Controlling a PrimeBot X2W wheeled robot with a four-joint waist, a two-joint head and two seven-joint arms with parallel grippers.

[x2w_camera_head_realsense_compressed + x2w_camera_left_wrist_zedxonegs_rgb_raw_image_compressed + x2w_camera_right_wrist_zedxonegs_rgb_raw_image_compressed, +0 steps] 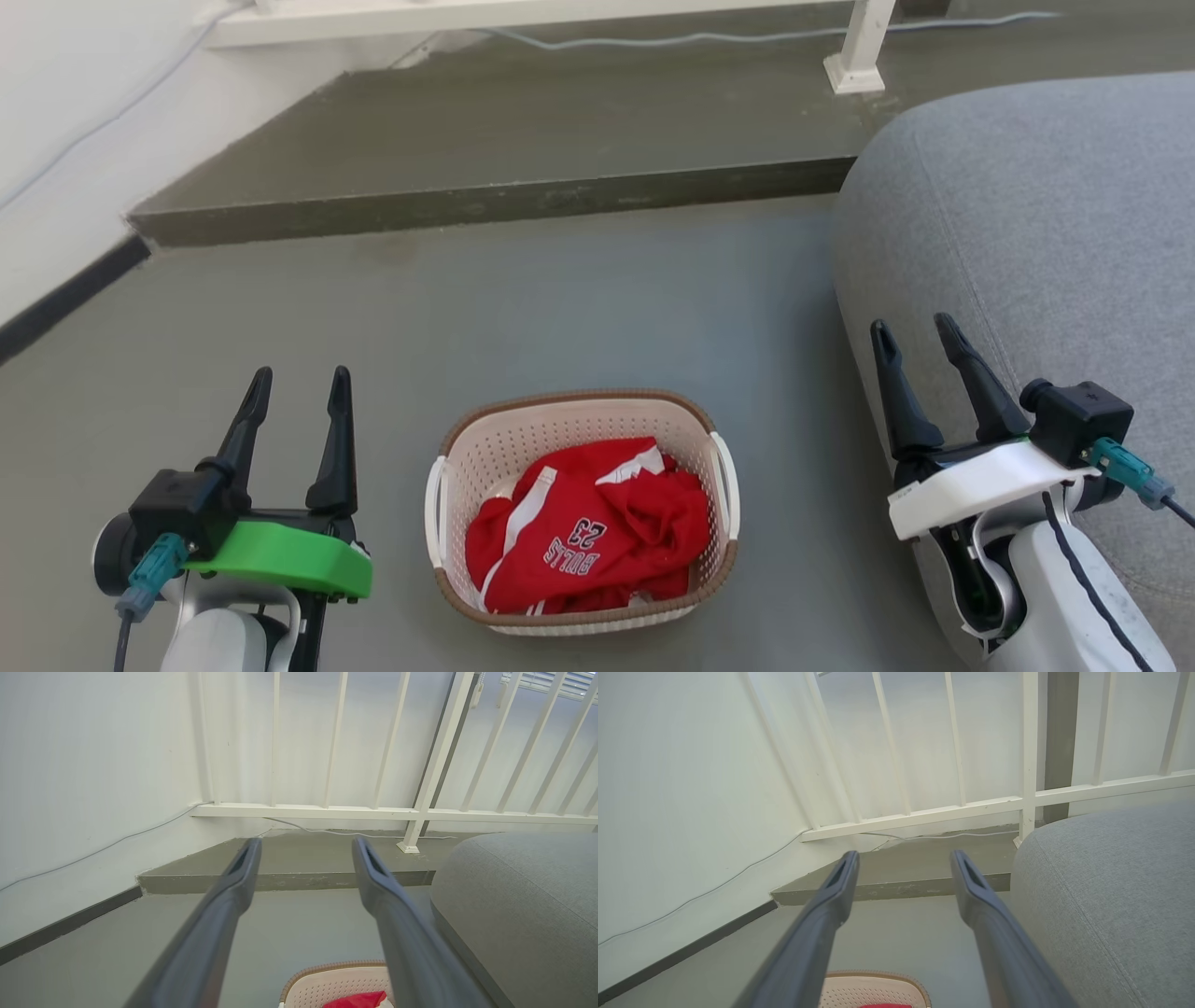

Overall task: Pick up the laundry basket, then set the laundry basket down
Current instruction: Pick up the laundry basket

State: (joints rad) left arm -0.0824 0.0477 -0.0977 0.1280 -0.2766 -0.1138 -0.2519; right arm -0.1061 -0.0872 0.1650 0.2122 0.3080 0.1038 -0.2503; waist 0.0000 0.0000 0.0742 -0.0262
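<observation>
Down at six o'clock on the grey floor [560, 299] sits the laundry basket [541, 439], red jersey [588, 532] inside. Left gripper [302, 373] at eight o'clock, right gripper [910, 324] at four, both spread wide, empty, flanking it without touching.

**Both grippers spread, fingers up**

The left gripper [302, 373] rises at the head view's lower left from a green wrist collar [289, 558], its two dark fingers parted and pointing up the view. The right gripper [912, 324] rises at lower right from a white wrist collar [971, 481], fingers likewise parted, tilted slightly leftward above its pale forearm [1064, 597]
</observation>
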